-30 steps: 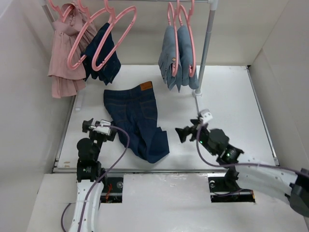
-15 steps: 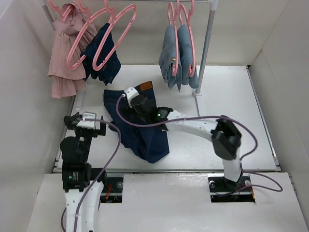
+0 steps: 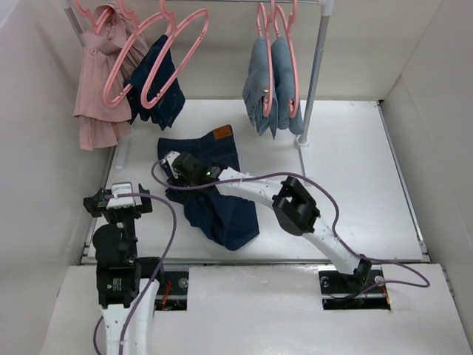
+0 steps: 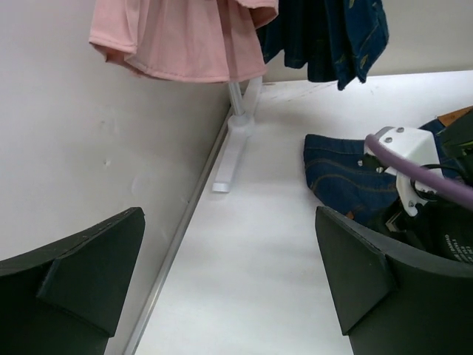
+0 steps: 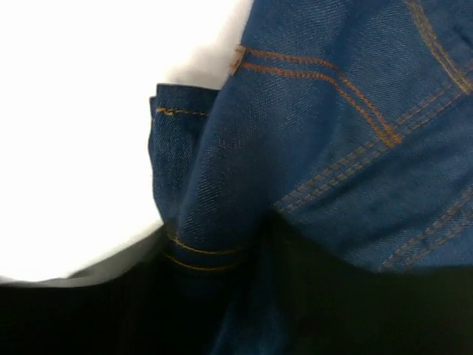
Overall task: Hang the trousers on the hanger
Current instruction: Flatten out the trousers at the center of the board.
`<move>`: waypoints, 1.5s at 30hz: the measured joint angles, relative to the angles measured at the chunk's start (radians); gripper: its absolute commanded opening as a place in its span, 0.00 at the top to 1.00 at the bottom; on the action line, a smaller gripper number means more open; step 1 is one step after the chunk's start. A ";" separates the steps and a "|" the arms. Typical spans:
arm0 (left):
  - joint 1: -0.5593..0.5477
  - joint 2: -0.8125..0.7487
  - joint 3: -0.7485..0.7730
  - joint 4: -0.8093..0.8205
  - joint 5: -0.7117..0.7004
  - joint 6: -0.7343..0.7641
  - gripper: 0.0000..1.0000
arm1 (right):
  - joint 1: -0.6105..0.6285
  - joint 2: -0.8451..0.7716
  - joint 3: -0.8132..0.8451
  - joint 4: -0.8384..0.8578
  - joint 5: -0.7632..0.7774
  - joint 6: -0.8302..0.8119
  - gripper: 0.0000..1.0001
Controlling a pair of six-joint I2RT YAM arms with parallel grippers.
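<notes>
The trousers (image 3: pixel 222 200), dark navy jeans with a tan waistband patch (image 3: pixel 223 132), lie spread on the white table. My right gripper (image 3: pixel 175 164) reaches across to their left edge. In the right wrist view a raised fold of the denim (image 5: pixel 214 185) is pinched between my dark jaws (image 5: pixel 214 259). My left gripper (image 3: pixel 117 198) hovers open left of the trousers with only bare table between its fingers (image 4: pixel 229 281); the trousers (image 4: pixel 340 174) and the right wrist's white mount (image 4: pixel 403 148) show at its right. An empty pink hanger (image 3: pixel 185 52) hangs on the rail at the back left.
On the rail hang a pink dress (image 3: pixel 100 81), a small dark navy garment (image 3: pixel 159 85) and light-blue jeans (image 3: pixel 270 89) on pink hangers. The rail's right post (image 3: pixel 314 66) stands to the right of the trousers. Its left foot (image 4: pixel 233 140) runs along the left wall (image 4: pixel 89 148).
My right arm has swung from the right side across to the trousers' left edge and its jaws have closed on a fold. The left arm has drawn back to the left.
</notes>
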 measured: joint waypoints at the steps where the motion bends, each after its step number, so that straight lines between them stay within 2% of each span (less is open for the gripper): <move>1: 0.000 0.003 0.000 0.001 -0.006 0.000 0.00 | 0.001 0.000 0.003 -0.003 -0.005 0.005 0.92; 2: 0.000 0.008 0.000 0.001 -0.013 0.001 0.00 | 0.002 0.002 0.019 -0.016 -0.008 0.005 1.00; 6: 0.000 0.031 0.000 0.006 -0.035 0.002 0.00 | 0.003 0.007 0.069 -0.061 -0.010 0.023 1.00; 8: 0.000 0.057 0.000 0.006 -0.042 0.002 0.00 | 0.004 -0.051 -0.002 -0.043 -0.003 0.048 1.00; 11: 0.000 0.115 0.016 -0.012 -0.037 0.002 0.00 | 0.005 -0.307 -0.307 0.047 0.025 0.123 1.00; 15: 0.000 0.206 0.037 -0.013 0.056 0.007 0.00 | -0.003 -0.818 -0.676 0.126 0.119 0.289 0.98; 17: 0.000 0.275 0.065 -0.017 0.139 0.019 0.00 | -0.034 -1.093 -0.820 0.156 0.134 0.396 0.84; 19: 0.000 0.393 0.134 -0.027 0.236 0.043 0.06 | -0.103 -1.304 -0.930 0.151 0.143 0.507 0.53; 20: 0.000 0.461 0.184 -0.050 0.290 0.060 0.06 | -0.167 -1.407 -1.010 0.161 0.143 0.559 0.21; 21: 0.000 0.527 0.241 -0.069 0.341 0.087 0.06 | -0.190 -1.435 -1.037 0.156 0.151 0.583 0.06; 22: 0.000 0.612 0.308 -0.106 0.399 0.117 0.06 | -0.238 -1.485 -1.109 0.152 0.152 0.629 0.00; 25: -0.021 0.806 0.466 -0.143 0.486 0.223 0.04 | -0.375 -1.620 -1.363 0.023 0.163 0.732 0.00; 28: -0.102 0.906 0.484 -0.198 0.457 0.346 0.01 | -0.515 -1.765 -1.526 -0.171 0.201 0.810 0.00; 30: -0.193 0.941 0.472 -0.262 0.406 0.415 0.01 | -0.544 -1.834 -1.539 -0.222 0.204 0.830 0.00; 33: -0.335 1.007 0.444 -0.323 0.341 0.497 0.01 | -0.519 -1.787 -1.459 -0.192 0.200 0.782 0.00; 37: -0.426 1.122 0.383 -0.319 0.295 0.594 0.01 | -0.401 -1.543 -1.286 -0.133 0.182 0.628 0.00; 41: -0.402 1.219 0.348 -0.264 0.271 0.624 0.01 | -0.295 -1.249 -1.102 -0.082 0.119 0.422 0.00; 45: -0.227 1.287 0.362 -0.195 0.324 0.588 0.01 | -0.145 -1.083 -1.047 -0.079 0.093 0.199 0.00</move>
